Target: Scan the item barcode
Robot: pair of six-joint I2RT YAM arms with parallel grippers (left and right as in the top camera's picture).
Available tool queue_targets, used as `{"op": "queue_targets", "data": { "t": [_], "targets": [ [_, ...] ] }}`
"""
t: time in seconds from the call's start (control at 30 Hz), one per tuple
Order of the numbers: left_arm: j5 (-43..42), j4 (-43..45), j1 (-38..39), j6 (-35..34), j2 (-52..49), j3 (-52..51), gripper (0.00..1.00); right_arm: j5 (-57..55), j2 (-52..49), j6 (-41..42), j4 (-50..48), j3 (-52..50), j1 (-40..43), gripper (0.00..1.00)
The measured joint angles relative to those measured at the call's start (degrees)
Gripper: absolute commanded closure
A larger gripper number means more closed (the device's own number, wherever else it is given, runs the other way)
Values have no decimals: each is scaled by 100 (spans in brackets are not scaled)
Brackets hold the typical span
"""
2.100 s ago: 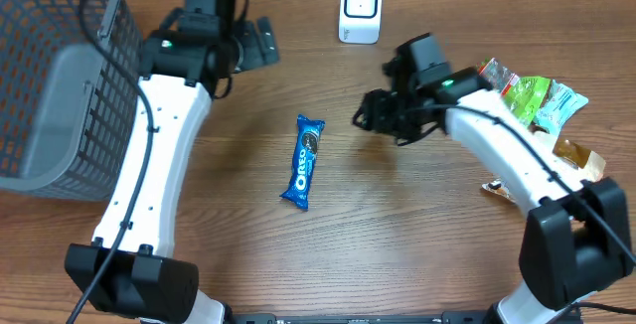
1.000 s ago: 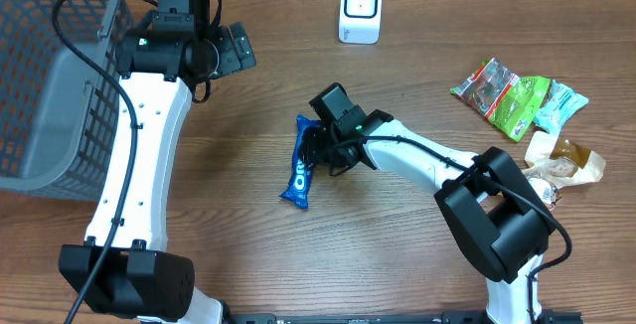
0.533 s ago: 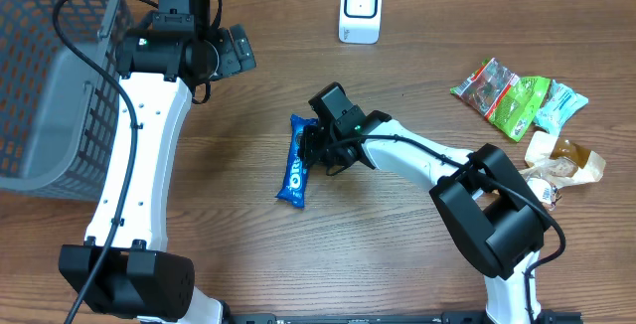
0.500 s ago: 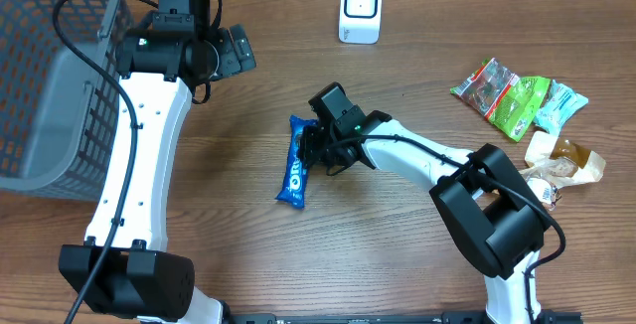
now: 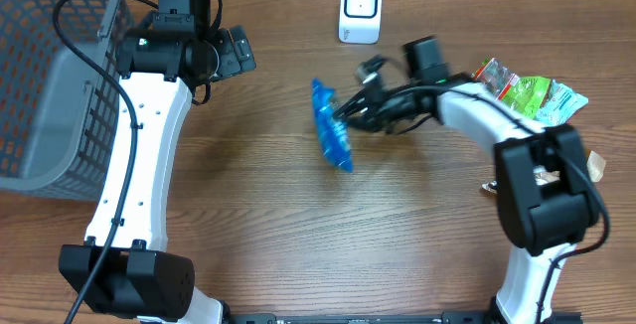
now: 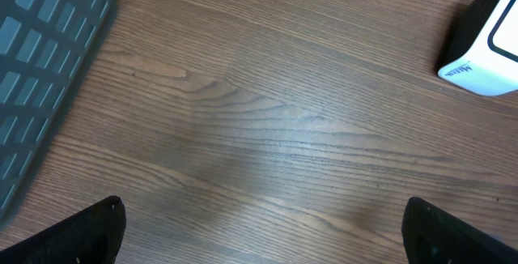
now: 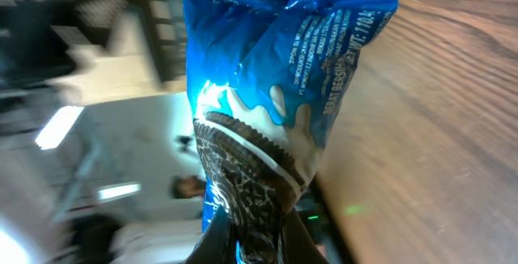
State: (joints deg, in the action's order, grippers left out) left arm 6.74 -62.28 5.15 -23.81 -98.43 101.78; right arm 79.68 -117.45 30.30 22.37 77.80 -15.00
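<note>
The item is a blue Oreo packet (image 5: 331,127), lifted off the table and hanging tilted in mid-table. My right gripper (image 5: 347,115) is shut on its right edge. In the right wrist view the packet (image 7: 275,94) fills the middle and stands on end, pinched at its lower end by my right gripper (image 7: 257,244). No barcode shows on the faces I see. The white scanner (image 5: 360,9) stands at the back of the table, beyond the packet. My left gripper (image 5: 238,51) hovers open at the back left, its black fingertips (image 6: 97,227) wide apart over bare wood.
A grey wire basket (image 5: 50,76) stands at the far left, its corner also in the left wrist view as the basket (image 6: 40,70). Several snack packets (image 5: 522,95) lie at the right edge. The scanner (image 6: 490,45) shows at the left wrist view's top right.
The right gripper closed on the packet where it lay, lifted it and carried it right and back toward the scanner. The left arm has moved slightly left.
</note>
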Motion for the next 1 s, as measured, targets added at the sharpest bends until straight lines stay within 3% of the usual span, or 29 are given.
{"op": "queue_targets", "data": {
  "t": [0.37, 0.7, 0.83, 1.0],
  "targets": [
    [0, 2, 0, 0, 0, 0, 0, 717, 39, 861, 107, 0, 546, 96],
    [0, 2, 0, 0, 0, 0, 0, 682, 39, 975, 872, 4, 590, 96],
    [0, 4, 0, 0, 0, 0, 0, -280, 79, 579, 1639, 55, 588, 96],
    [0, 0, 0, 0, 0, 0, 0, -2634, 310, -136, 2927, 59, 527, 96]
  ]
}}
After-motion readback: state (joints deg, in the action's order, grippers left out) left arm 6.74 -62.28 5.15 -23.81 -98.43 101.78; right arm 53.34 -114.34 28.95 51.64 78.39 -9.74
